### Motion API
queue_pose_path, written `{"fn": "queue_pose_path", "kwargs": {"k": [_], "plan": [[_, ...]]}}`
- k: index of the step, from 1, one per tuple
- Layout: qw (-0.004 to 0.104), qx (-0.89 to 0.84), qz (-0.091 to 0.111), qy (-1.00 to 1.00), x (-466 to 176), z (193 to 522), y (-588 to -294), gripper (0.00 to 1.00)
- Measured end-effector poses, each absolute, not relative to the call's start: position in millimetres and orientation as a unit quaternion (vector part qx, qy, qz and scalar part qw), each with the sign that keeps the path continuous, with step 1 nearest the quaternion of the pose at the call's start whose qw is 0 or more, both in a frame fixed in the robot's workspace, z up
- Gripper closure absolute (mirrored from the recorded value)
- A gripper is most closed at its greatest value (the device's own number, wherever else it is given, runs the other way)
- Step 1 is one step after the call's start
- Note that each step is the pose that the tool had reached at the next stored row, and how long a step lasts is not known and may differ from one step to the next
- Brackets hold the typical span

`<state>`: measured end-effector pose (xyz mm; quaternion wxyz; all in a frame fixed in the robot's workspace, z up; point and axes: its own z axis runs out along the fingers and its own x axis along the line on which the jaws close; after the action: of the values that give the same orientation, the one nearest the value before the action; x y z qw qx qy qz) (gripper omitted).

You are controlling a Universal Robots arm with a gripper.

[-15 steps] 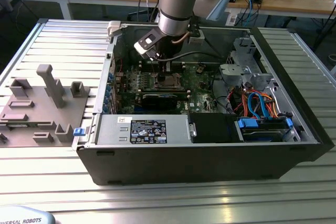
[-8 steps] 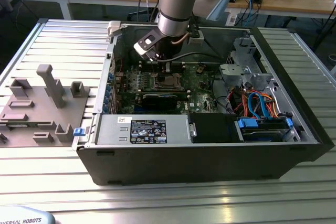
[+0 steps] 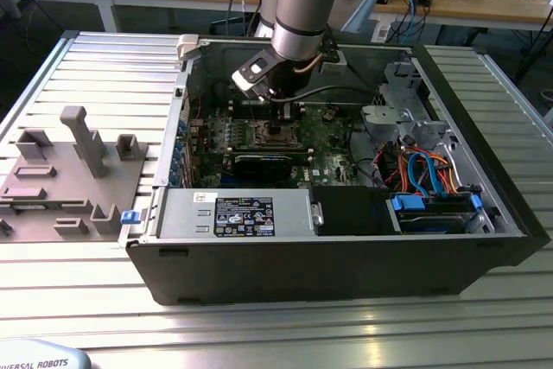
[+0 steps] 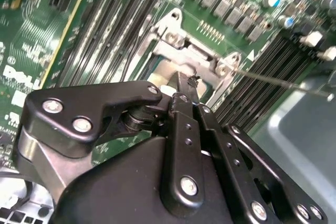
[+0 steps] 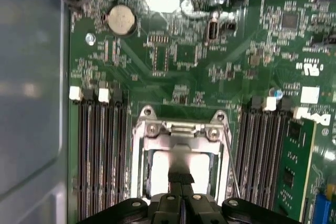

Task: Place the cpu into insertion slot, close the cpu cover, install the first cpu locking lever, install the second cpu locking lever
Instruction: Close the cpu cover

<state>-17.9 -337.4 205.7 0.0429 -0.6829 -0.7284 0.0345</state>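
The insertion slot [image 3: 281, 134] sits on the green board inside the open computer case. In the first wrist view the cpu cover [image 5: 181, 132] lies down over it, and the silvery cpu [image 5: 157, 171] shows through its window. My gripper [image 5: 181, 181] is shut, fingertips together, resting on the middle of the socket with nothing between them. In the second wrist view the fingertips [image 4: 185, 88] are over the cpu in the cover's window. A thin wire locking lever [image 5: 231, 163] runs along one side of the socket and angles away from it [image 4: 278, 81].
Rows of memory slots [image 5: 100, 156] flank the socket on both sides, one holding a green module [image 5: 294, 166]. The case [image 3: 346, 265] also holds a drive cage with coloured cables [image 3: 423, 170] and a power supply [image 3: 242, 213]. A grey fixture [image 3: 78, 170] stands on the exterior view's left.
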Motion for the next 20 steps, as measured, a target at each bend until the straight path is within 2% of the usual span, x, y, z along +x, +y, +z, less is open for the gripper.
{"fn": "queue_pose_path", "kwargs": {"k": [20], "plan": [[0.044,-0.683,0.036,-0.728,-8,227,-337,0.89]]}}
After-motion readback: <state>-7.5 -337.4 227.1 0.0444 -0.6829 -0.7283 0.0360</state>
